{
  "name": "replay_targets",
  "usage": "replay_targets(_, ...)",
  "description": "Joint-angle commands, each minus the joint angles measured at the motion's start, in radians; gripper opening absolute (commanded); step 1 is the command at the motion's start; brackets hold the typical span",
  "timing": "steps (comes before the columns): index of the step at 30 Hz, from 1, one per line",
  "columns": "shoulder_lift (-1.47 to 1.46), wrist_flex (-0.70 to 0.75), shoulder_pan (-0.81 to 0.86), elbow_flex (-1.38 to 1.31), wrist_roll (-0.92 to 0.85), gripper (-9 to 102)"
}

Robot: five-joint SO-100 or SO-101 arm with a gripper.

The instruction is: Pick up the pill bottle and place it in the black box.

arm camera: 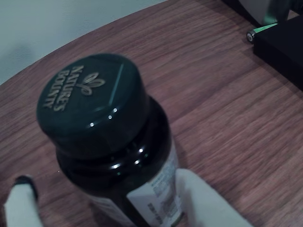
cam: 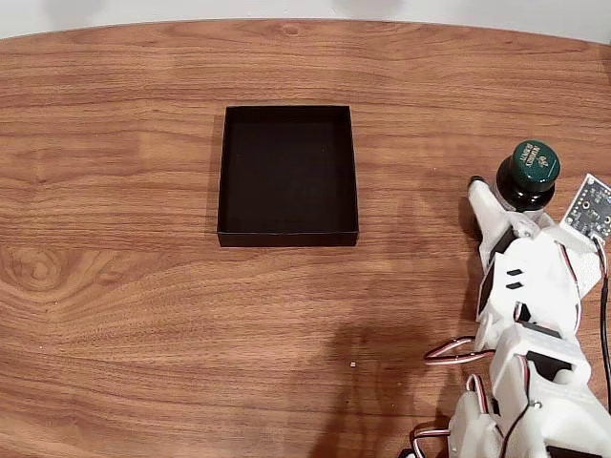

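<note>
In the fixed view, your hand (cam: 516,205) sits at the right edge of the table (cam: 143,315), with the pill bottle (cam: 528,175) standing upright right at its tip. One white finger (cam: 484,205) runs up the bottle's left side; the other is hidden behind the bottle and the arm. The black box (cam: 287,239) lies well apart to the left in this view and slightly farther up the picture, so your carry has to go leftward across bare wood. Nothing stands between bottle and box.

In the wrist view, the pill bottle (arm camera: 111,142) sits between the two fingers: a dark-tipped one (arm camera: 21,201) low on the left, a white one (arm camera: 203,201) pressed against the label on the right. The left finger appears to have a small gap to the glass, so your hand looks spread around the bottle rather than clamped. The cap (arm camera: 92,97) leans toward the camera, its long axis near vertical. A dark corner (arm camera: 284,45) shows at the upper right.
</note>
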Motion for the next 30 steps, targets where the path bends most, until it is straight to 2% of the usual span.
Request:
replay_targets(1, -0.025, -0.072, 0.026, -0.035, -0.015, 41)
replay_targets(6, -0.083, -0.121, 0.052, -0.035, -0.031, 45)
replay_targets(10, -0.135, -0.179, 0.063, -0.037, 0.029, 50)
replay_targets(16, -0.256, -0.281, 0.077, -0.061, 0.106, 51)
replay_targets(30, -0.463, -0.37, 0.066, -0.187, 0.173, 51)
